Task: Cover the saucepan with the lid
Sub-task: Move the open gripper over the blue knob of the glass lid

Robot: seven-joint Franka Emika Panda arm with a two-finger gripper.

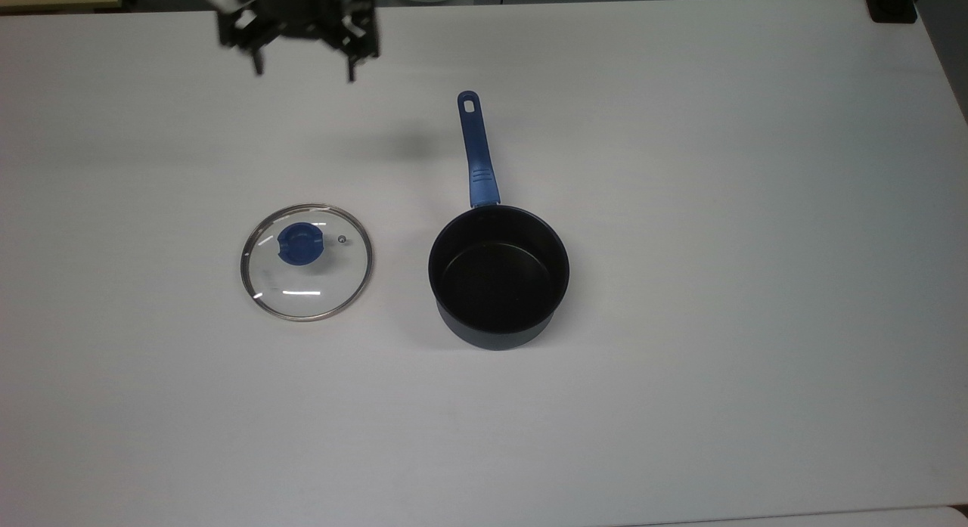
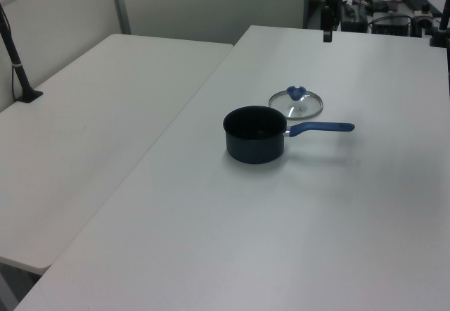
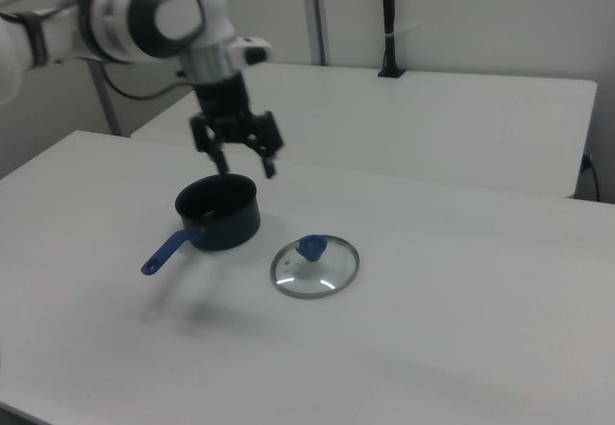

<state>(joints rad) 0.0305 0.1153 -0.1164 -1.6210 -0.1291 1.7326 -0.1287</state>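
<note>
A: Reaching for the lid (image 1: 306, 261) comes first, I'd say. The gripper (image 1: 303, 64) hangs high, jaws wide and empty, well apart from it. The lid lies flat on the table (image 1: 681, 398), just beside the pan (image 1: 498, 277), at the top view's left.

B: Centre over the knob (image 1: 300, 243), descend straight, and close gently; glass slides.

A: The right view shows the gripper's height above the table; the top view gives its offset from the knob.
</note>
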